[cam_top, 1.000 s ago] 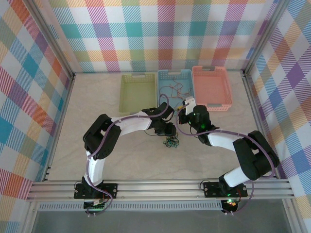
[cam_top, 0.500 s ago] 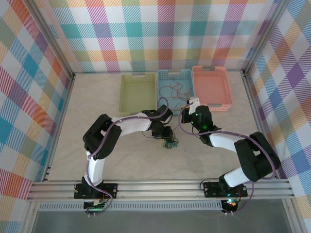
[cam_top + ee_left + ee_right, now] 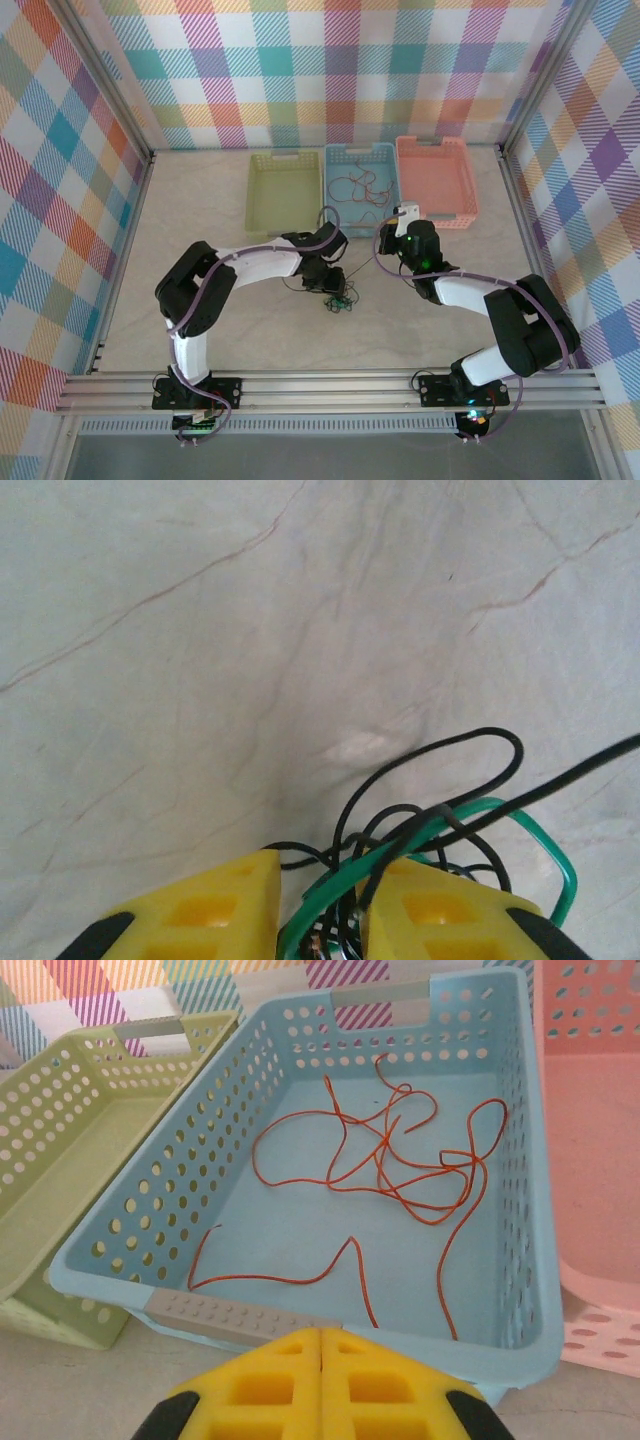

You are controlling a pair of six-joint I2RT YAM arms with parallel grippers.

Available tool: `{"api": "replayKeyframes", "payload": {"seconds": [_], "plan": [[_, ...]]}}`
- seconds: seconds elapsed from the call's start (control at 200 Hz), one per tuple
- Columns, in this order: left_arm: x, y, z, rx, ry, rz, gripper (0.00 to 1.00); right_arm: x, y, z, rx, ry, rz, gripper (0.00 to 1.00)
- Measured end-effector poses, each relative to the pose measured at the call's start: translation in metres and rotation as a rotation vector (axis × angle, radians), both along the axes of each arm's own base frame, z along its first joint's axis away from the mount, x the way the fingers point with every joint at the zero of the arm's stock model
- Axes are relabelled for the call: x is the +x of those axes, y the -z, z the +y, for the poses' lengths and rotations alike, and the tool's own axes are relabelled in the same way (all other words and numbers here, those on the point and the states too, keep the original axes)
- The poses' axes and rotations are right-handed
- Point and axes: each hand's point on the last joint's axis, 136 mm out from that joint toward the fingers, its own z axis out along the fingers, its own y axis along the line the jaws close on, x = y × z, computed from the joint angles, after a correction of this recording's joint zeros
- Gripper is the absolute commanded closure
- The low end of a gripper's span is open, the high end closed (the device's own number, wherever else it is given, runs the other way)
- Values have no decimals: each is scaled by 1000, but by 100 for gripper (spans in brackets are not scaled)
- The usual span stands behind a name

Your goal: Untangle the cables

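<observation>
Worktop (image 3: 184, 229): pale, marble-patterned. Three perforated baskets stood side by side at upper centre of the top view: green basket (image 3: 262, 200), blue basket (image 3: 334, 170), pink basket (image 3: 435, 180).

Left claw (image 3: 320, 905): the yellow fingers (image 3: 215, 905) stood partly spread over the worktop. Green and black strands of the green-and-black tangle (image 3: 440, 825) ran up through the gap. Nothing looked clamped, though the bottom edge of the frame cut off the contact point, so the grip is uncertain. From above, the tangle (image 3: 340, 300) lay on the worktop at centre frame, just below the left claw (image 3: 333, 288).

Right claw (image 3: 322, 1360): fingers pressed together with a thin dark strand between them. It hovered just in front of the near rim of the blue basket (image 3: 150, 1210).

Orange cables (image 3: 400, 1160): loose loops lying on the blue basket's floor, well apart from the tangle.
</observation>
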Motion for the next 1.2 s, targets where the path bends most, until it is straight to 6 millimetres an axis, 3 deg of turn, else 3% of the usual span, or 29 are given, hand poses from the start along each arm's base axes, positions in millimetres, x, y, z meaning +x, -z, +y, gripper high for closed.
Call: {"api": "replayKeyframes", "payload": {"seconds": [0.25,0.71,1.2], "plan": [[-20,-9,37,60,-14,-21,77,4,-7,-15,7,65,-18,100],[-29,-30,108,104,-119,-67,80,7,-9,-29,2,139,-27,100],[-25,-54,141,107,-213,-161,81,8,-11,-40,-6,204,-29,100]]}}
